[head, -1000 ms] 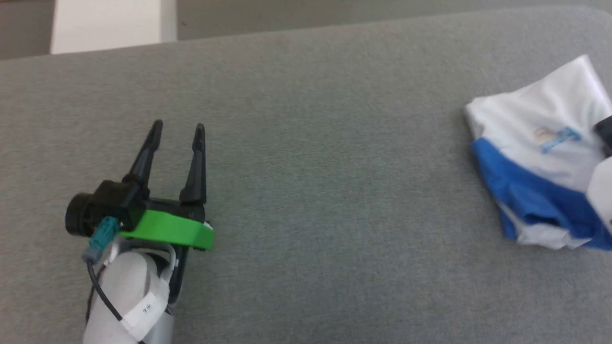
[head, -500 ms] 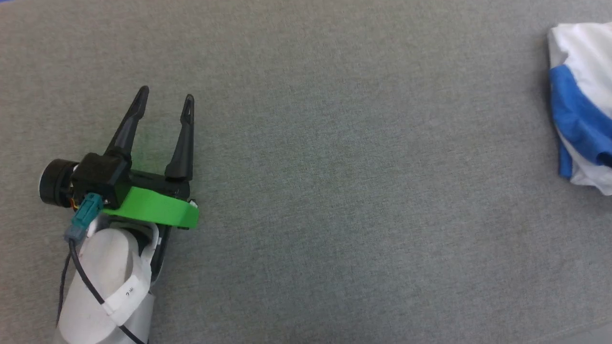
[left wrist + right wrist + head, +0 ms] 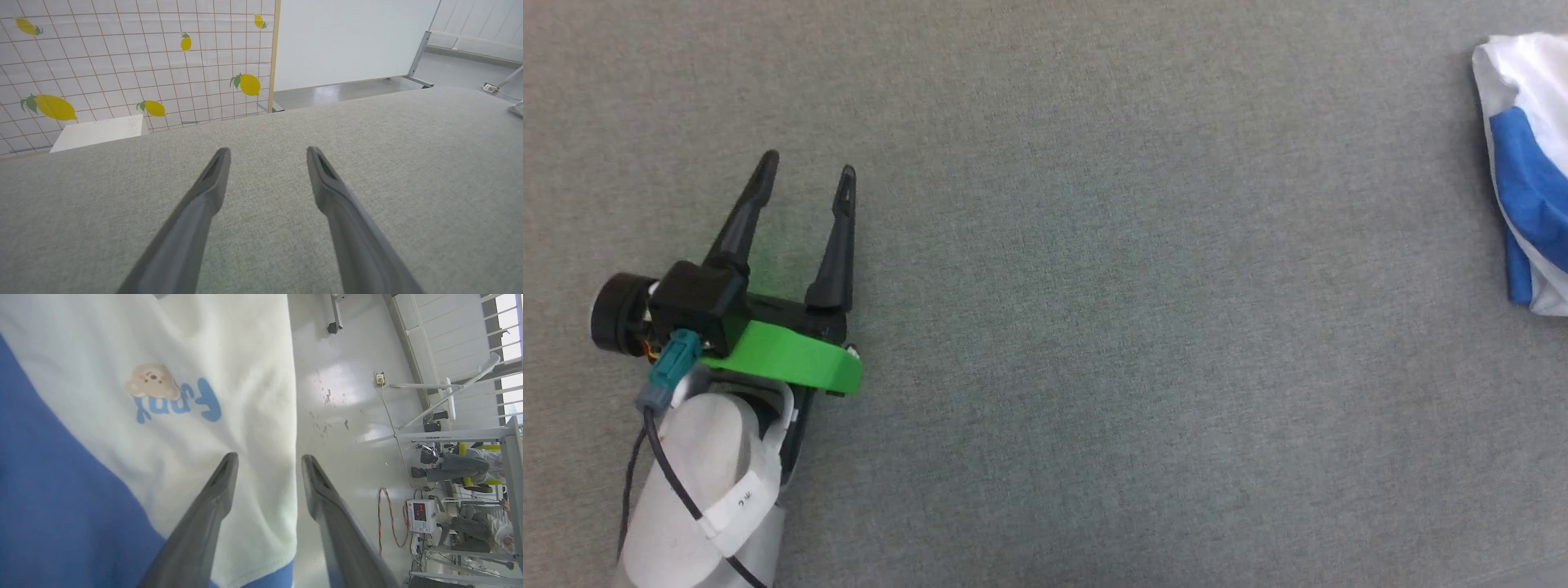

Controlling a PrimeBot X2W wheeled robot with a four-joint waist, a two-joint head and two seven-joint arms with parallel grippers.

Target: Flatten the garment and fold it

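White and blue, the garment (image 3: 1535, 180) lies folded. The right gripper (image 3: 269, 457), over the garment's white front, has just spread its jaws and let go. The left gripper (image 3: 807, 163) waits wide open, well away from the garment. That fold looks finished.

Head and right wrist views share garment (image 3: 1531, 188).

Grey fabric surface (image 3: 1094, 327); lemon-print grid panel (image 3: 122, 61); white board (image 3: 347, 41); box with red digits (image 3: 421, 515), perhaps monitor.
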